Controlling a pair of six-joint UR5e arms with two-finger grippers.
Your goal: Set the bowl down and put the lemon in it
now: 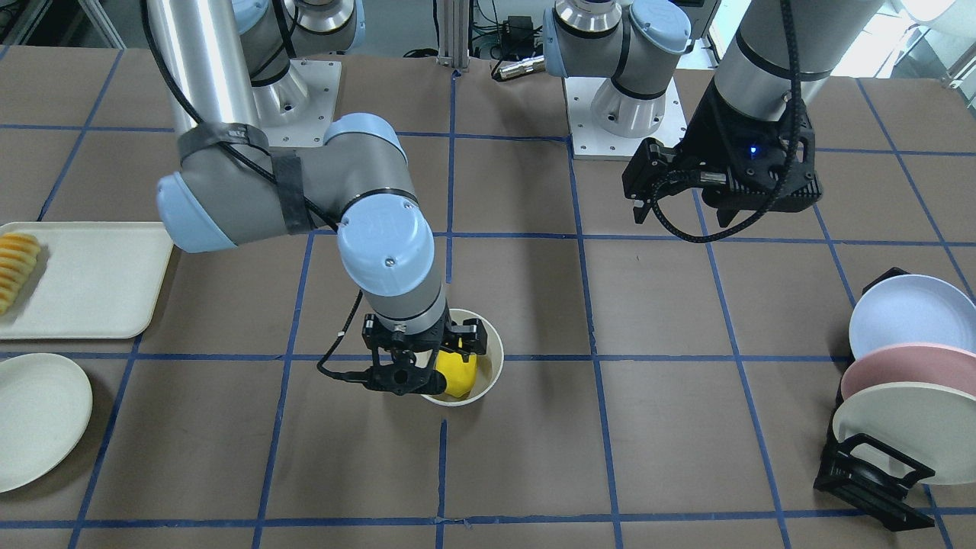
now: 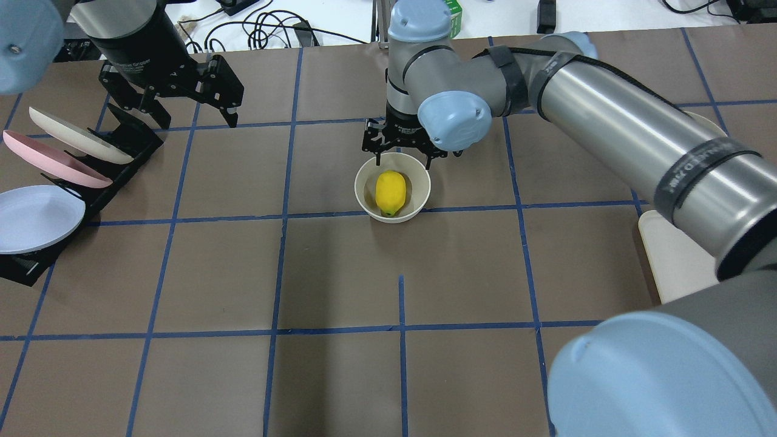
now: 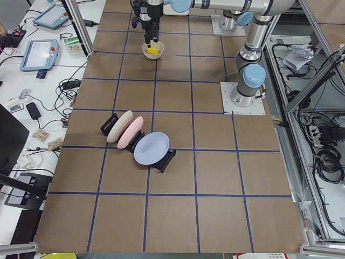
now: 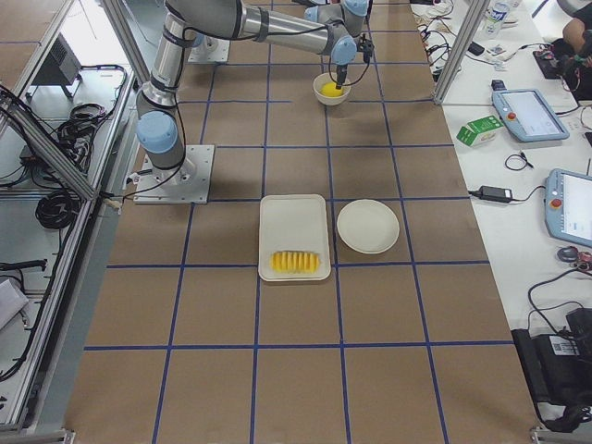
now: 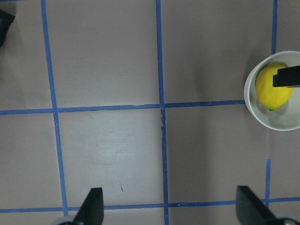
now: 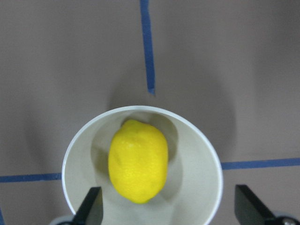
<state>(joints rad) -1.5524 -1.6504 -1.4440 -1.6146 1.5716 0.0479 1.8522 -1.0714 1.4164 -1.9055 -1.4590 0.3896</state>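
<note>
The off-white bowl (image 2: 364,195) stands upright near the table's middle, and the yellow lemon (image 2: 390,191) lies inside it. Both also show in the front view, the bowl (image 1: 494,357) and the lemon (image 1: 460,377). My right gripper (image 2: 403,158) hangs straight over the bowl's far rim, open. In the right wrist view its fingertips (image 6: 93,206) stand wide on either side of the bowl (image 6: 197,178) and do not touch the lemon (image 6: 138,161). My left gripper (image 2: 197,118) is open and empty, well above the table beside the plate rack. Its wrist view shows the bowl (image 5: 276,123) at the right edge.
A black rack (image 2: 121,139) holds blue, pink and cream plates (image 1: 907,381) at the robot's left. A cream tray (image 1: 91,282) with a row of sliced yellow food (image 1: 15,267) and a flat cream plate (image 1: 38,419) lie at the robot's right.
</note>
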